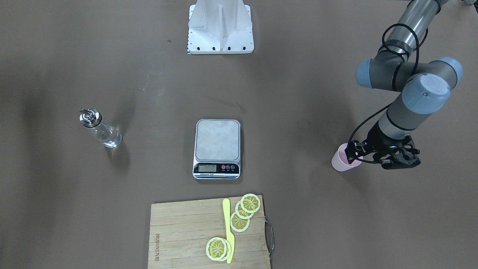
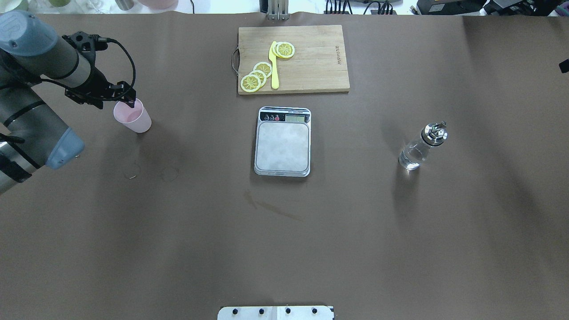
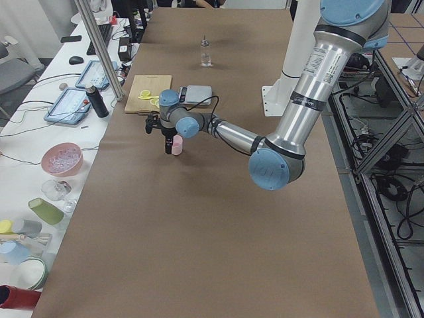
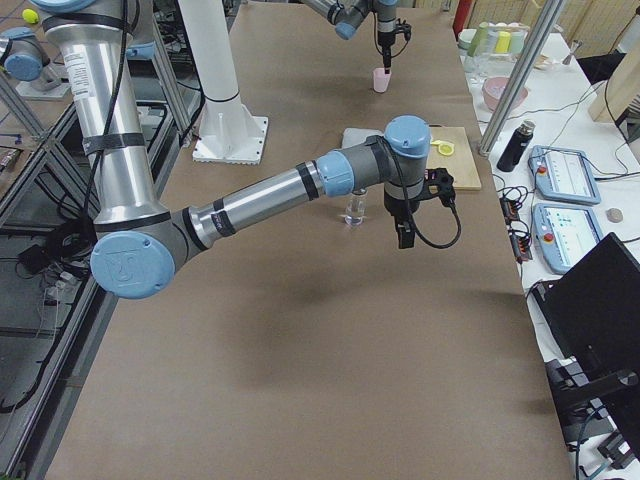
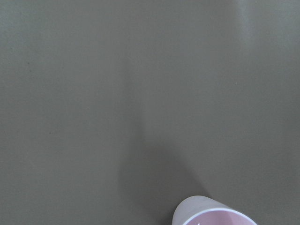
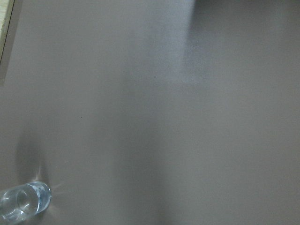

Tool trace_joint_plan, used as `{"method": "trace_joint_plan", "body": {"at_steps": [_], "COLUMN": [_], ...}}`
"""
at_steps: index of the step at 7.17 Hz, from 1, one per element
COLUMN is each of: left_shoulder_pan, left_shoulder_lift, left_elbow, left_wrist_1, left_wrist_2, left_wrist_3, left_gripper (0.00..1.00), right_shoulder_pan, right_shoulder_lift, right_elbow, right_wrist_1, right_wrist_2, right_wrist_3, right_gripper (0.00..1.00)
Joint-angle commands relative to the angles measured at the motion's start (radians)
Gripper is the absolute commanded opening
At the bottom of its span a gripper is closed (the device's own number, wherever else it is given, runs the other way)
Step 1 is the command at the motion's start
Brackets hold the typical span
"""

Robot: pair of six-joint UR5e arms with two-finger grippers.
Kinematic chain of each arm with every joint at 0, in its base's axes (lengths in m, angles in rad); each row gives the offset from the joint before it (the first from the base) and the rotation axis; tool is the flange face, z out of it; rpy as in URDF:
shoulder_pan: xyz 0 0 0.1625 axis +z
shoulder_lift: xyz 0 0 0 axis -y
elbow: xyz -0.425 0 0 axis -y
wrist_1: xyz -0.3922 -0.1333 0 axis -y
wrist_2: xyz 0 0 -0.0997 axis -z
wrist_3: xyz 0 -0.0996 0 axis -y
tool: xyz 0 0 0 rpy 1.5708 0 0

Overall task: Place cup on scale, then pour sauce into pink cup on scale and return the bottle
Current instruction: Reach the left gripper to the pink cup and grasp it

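Left tool [image 2: 129, 99] at cup [image 2: 136, 120]; scale [image 2: 282, 147] apart

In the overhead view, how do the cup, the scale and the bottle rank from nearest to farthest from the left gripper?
From the left gripper:
1. cup, right at the gripper, on the view's left.
2. scale, in the middle.
3. bottle, far on the view's right.

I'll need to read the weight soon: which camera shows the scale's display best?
Exterior front-facing: the scale faces it, display upright. Overhead shows it upside down; the side views show it small and far; the wrist cameras miss it.
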Motion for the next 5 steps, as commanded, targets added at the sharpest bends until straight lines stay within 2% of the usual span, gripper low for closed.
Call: {"method": "trace_joint_plan", "body": {"at_steps": [1,2,3,4,5], "left_shoulder_pan": [0.004,0.004,0.004,-0.005,-0.028], "left_shoulder_lift": [0.01,0.037,0.048,0.033,-0.01], "left_elbow": [-0.009,-0.032,-0.077,-0.104,-0.151], "left_wrist_1": [-0.003,-0.003,0.012,0.096,0.22], "left_wrist_2": [-0.005,0.001,-0.013,-0.133,-0.166], "left_wrist_3": [-0.002,-0.008,-0.017,-0.017,-0.017], "left_gripper": [0.11,0.0,0.0,0.0,0.0], "right_shoulder_pan": [-0.002,-0.002,-0.002,-0.003,-0.005], "right_shoulder_lift": [0.003,0.003,0.003,0.004,0.013], "right_elbow": [0.002,0.0,0.002,0.002,0.004], "right_wrist_1": [0.0,0.0,0.0,0.0,0.0], "right_wrist_2": [0.0,-0.006,-0.009,-0.011,-0.013], "right_wrist_3": [0.0,0.0,0.0,0.001,0.001], "right_gripper": [1.0,1.0,1.0,1.0,1.0]}}
